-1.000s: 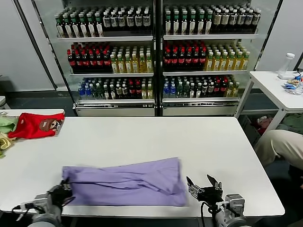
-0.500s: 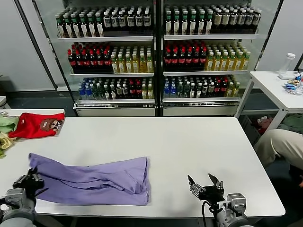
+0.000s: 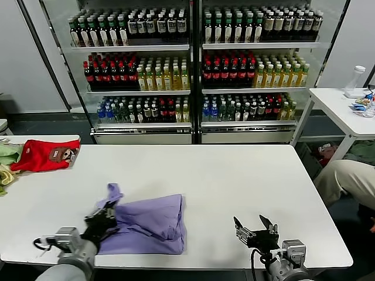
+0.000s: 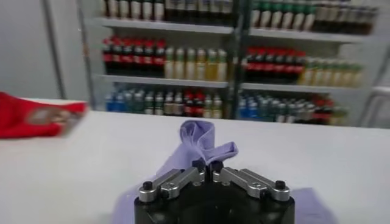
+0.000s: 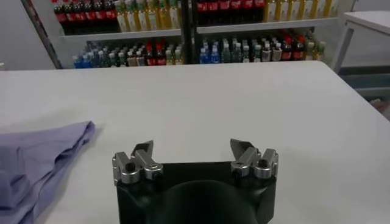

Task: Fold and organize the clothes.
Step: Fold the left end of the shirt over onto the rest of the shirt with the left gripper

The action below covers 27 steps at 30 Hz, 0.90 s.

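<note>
One lavender T-shirt [image 3: 149, 224] lies bunched on the white counter [image 3: 234, 181] near its front edge. Left tool [image 3: 106, 219] is clamped on a raised corner of the fabric, lifting it above the pile. Right tool [image 3: 256, 223] hovers with jaws spread wide, beside the shirt, holding nothing. Far left lies a red shirt [image 3: 41, 155].

No text can be read
</note>
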Motion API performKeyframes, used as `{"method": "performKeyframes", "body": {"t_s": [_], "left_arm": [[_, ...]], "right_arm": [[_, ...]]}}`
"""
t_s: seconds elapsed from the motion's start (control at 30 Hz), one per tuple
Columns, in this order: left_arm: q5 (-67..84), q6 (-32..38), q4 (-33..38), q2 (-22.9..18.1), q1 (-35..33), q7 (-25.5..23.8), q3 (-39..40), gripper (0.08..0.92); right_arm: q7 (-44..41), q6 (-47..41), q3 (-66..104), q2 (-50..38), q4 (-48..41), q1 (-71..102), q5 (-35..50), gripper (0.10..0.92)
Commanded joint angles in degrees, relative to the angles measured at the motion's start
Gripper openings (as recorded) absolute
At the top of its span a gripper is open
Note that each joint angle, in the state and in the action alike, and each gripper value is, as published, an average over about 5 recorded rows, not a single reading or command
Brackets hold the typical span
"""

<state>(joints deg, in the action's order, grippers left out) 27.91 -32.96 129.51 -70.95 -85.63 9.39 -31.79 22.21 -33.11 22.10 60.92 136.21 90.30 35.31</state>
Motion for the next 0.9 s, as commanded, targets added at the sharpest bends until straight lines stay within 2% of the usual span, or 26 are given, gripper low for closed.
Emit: {"method": "performKeyframes", "body": {"t_s": [0.03,0.33,0.67,0.77,0.9], "left_arm": [[-1.75,-0.36,-1.67,-1.79,3.5,-1.49,10.59,0.108],[-1.55,-0.36,-1.14,-2.27,4.72,-2.18,11.85,0.108],[-5.4,-0.35,-5.9,-2.79,6.84,-2.54,13.97,0.109],[-5.78,0.72,-6.18,-3.68,6.94,-3.05,16.08,0.146],[-4.5,10.48,-5.69,-6.43,7.45,-6.23,17.44,0.258]], "right_arm": [[0.03,0.0,-0.11,0.19,0.02,0.06,-0.26,0.823],[0.1,-0.01,-0.25,0.95,0.11,0.47,-1.08,0.823],[0.13,-0.02,0.08,1.24,0.44,0.87,-1.45,0.823],[0.12,-0.02,0.11,1.25,0.41,0.88,-1.45,0.823],[0.03,-0.02,-0.22,1.24,0.27,0.75,-1.43,0.823]]}}
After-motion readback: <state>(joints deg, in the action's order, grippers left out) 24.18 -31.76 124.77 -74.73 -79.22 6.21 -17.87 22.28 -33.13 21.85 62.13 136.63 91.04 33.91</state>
